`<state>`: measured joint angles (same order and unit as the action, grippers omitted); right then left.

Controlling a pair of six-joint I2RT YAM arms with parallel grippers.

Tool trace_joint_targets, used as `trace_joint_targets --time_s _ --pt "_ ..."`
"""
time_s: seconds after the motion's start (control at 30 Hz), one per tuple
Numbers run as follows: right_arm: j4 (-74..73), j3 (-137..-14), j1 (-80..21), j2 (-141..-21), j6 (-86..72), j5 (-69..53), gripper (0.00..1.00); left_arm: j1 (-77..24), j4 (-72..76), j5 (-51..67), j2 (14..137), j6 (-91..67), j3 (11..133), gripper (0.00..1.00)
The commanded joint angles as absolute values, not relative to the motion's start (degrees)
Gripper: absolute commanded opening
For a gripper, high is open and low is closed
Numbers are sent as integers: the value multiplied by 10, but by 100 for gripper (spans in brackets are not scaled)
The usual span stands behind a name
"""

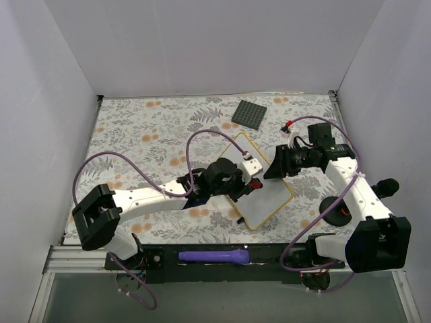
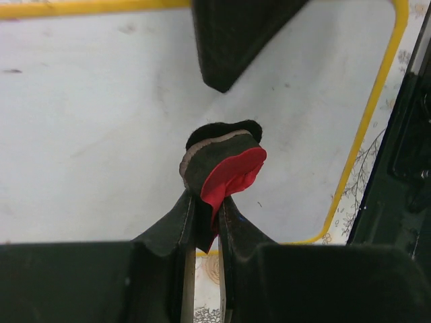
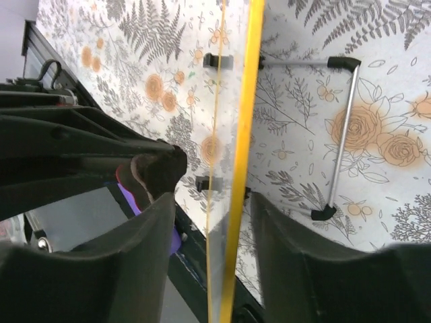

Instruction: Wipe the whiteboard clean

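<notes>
The whiteboard (image 1: 269, 196), white with a thin yellow frame, lies slanted at the table's middle. My left gripper (image 1: 246, 184) is over its left part, shut on a red and black eraser (image 2: 225, 168) whose black felt is clear of the white face (image 2: 94, 128). That face shows only faint smudges. My right gripper (image 1: 274, 168) is at the board's far right edge. In the right wrist view its jaws (image 3: 212, 208) stand apart on either side of the board's yellow edge (image 3: 239, 202), seen edge-on. The eraser (image 3: 156, 171) also shows there.
A dark grey studded plate (image 1: 249, 114) lies at the back. A purple tool (image 1: 214, 256) rests on the black rail at the near edge. A metal wire stand (image 3: 343, 128) lies on the floral cloth (image 1: 148, 134). Grey walls enclose three sides.
</notes>
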<state>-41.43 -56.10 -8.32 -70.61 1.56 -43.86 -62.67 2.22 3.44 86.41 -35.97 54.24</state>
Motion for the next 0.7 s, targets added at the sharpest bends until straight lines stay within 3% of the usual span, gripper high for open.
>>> trace_joint_targets --time_s 0.0,0.13,0.4,0.67 --pt "-428 -620 -86 -683 32 -443 67 -597 -65 76 811 -367 596 0" --pt "-424 -659 -87 -663 35 -425 77 -563 -111 98 806 -373 638 0" --pt "-422 -757 -91 -646 15 -453 80 -536 -156 127 795 -301 698 0" --pt "-403 -749 -127 -666 -25 -450 82 -534 -185 149 816 -316 768 0"
